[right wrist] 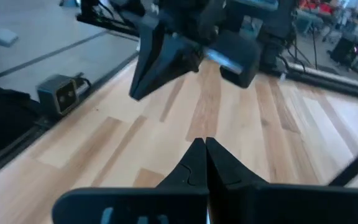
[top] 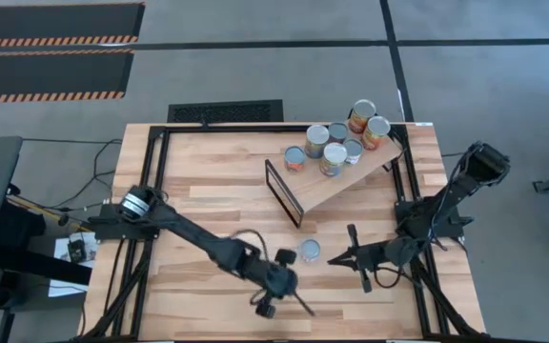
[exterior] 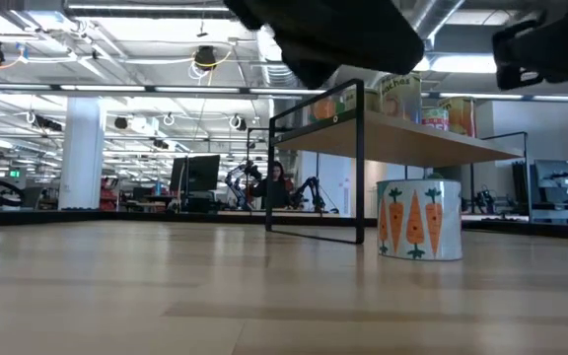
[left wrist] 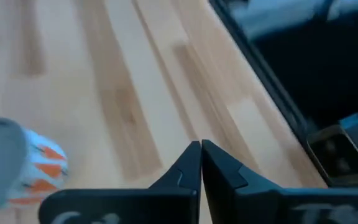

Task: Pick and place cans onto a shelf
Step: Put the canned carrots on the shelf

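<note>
One can (top: 309, 251) with a silvery top and an orange carrot label stands upright on the table, near the shelf's black-framed end; it also shows in the low view (exterior: 419, 219) and the left wrist view (left wrist: 33, 168). Several other cans (top: 336, 143) stand on the tilted light-wood shelf (top: 327, 186). My left gripper (top: 305, 307) is shut and empty, above the table on the near side of the lone can. My right gripper (top: 332, 259) is shut and empty, just right of that can and pointing toward the table's left.
The shelf's thin black frame (top: 282, 191) stands at its left end, just far-left of the lone can. A black rail (top: 160, 181) runs round the table top. Bare wood (top: 208, 176) lies at the table's left and middle.
</note>
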